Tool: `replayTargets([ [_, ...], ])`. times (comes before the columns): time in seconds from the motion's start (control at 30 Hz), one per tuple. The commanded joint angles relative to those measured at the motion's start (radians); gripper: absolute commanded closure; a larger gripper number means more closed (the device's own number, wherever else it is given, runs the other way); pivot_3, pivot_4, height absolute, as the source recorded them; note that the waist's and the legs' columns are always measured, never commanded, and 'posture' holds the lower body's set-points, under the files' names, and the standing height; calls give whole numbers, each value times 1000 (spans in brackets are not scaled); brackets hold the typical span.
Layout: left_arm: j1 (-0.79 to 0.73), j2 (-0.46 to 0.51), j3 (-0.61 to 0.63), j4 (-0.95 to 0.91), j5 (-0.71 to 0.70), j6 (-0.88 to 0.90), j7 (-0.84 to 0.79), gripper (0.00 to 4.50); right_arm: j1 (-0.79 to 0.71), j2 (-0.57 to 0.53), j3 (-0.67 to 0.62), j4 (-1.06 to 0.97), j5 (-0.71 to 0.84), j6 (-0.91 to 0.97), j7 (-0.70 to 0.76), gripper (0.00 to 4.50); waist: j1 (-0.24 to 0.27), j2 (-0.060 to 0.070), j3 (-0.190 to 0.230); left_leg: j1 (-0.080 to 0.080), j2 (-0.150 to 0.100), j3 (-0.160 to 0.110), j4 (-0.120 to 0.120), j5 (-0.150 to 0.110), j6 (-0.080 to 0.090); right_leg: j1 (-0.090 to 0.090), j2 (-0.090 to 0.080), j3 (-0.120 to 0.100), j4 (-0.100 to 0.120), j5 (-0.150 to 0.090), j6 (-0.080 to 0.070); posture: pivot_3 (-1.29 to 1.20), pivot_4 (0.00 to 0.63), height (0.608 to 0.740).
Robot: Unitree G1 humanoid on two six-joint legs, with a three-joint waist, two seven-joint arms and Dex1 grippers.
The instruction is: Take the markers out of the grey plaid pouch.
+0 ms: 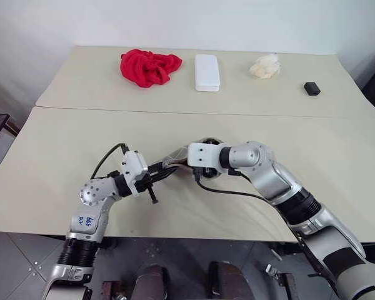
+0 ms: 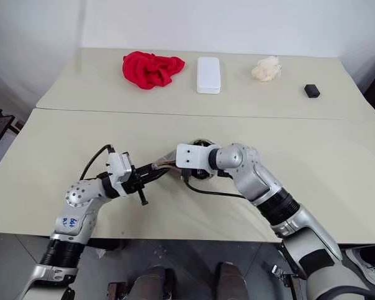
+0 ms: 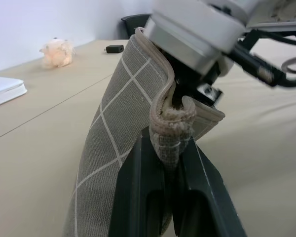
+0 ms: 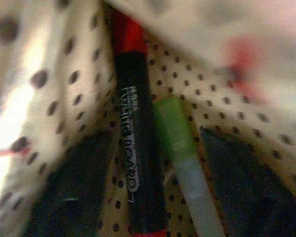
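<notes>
1. Pinching the zip edge of the grey plaid fabric pouch, the left gripper is clamped shut, keeping its mouth up off the beige table.
2. Right gripper, fingers parted, reaches inside around a black whiteboard marker beside a green marker; nothing gripped yet.

A crumpled red cloth, a white hard case, a cream fluffy lump and a small black block sat apart along the far side of the beige table.
</notes>
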Motion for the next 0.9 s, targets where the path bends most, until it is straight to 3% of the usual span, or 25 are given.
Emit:
replayTargets([
  [0.03,-22,-6,27,-61,-38,-3,7,4443,7,-1,-6,-10,-15,-33,4,2876,0,0,0,0,0,0,0,0,0,0,0,0,0,0,0,0,150,740],
  [0.1,-24,-4,28,-58,-39,-2,5,4443,4,-13,-14,-14,-16,-44,15,3619,0,0,0,0,0,0,0,0,0,0,0,0,0,0,0,0,150,740],
  [0.17,-23,1,32,-53,-35,-5,6,4443,-3,-33,-30,-23,-11,-63,29,3898,1,0,0,0,0,0,0,0,0,0,0,0,0,0,0,0,150,740],
  [0.6,-27,24,54,26,135,-144,137,4443,-12,-216,-197,-187,144,-116,208,3898,3,0,0,0,0,0,0,0,0,0,0,0,-1,0,0,0,150,740],
  [0.9,-26,27,9,30,189,-212,147,4443,21,-156,-245,-237,261,-30,188,3898,2,0,0,0,0,0,0,0,0,0,0,0,-1,0,0,0,150,740],
])
